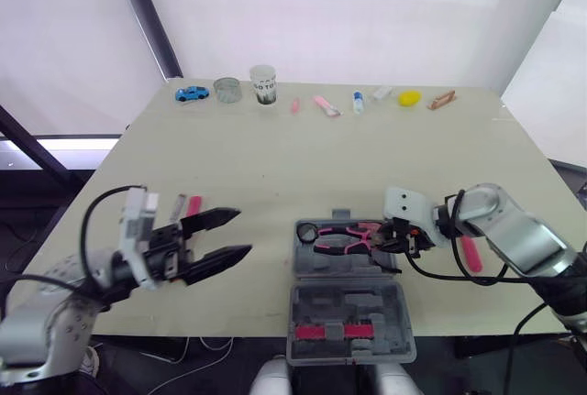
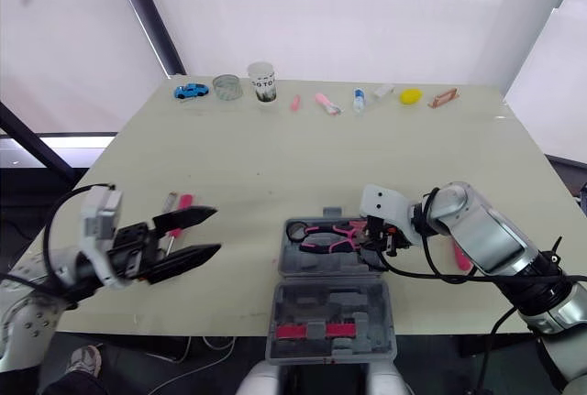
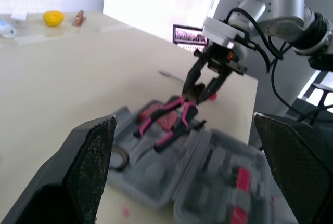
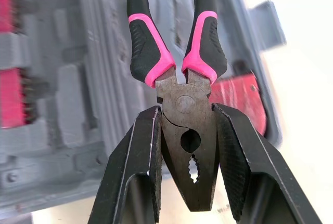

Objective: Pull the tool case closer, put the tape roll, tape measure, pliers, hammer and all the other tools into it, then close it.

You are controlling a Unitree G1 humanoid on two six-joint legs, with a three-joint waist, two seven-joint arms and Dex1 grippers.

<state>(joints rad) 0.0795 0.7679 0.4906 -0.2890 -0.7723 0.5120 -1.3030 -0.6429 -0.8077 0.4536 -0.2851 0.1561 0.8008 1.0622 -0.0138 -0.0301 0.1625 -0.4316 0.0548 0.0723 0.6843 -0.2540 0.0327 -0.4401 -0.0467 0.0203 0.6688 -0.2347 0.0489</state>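
Pliers with pink-and-black handles (image 4: pixel 179 78) hang head-clamped in our right gripper (image 4: pixel 186 112) over the open grey plastic tool case (image 1: pixel 353 326), handles lying along its far half. Our left gripper (image 1: pixel 244 232) gapes beside the case.

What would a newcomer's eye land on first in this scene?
Probably the pink-and-black pliers, gripped at the head by the right claw over the open grey tool case at the near edge of the table. Next comes the left claw, wide open, hovering off to the left. A blue toy car stands out at the far edge.
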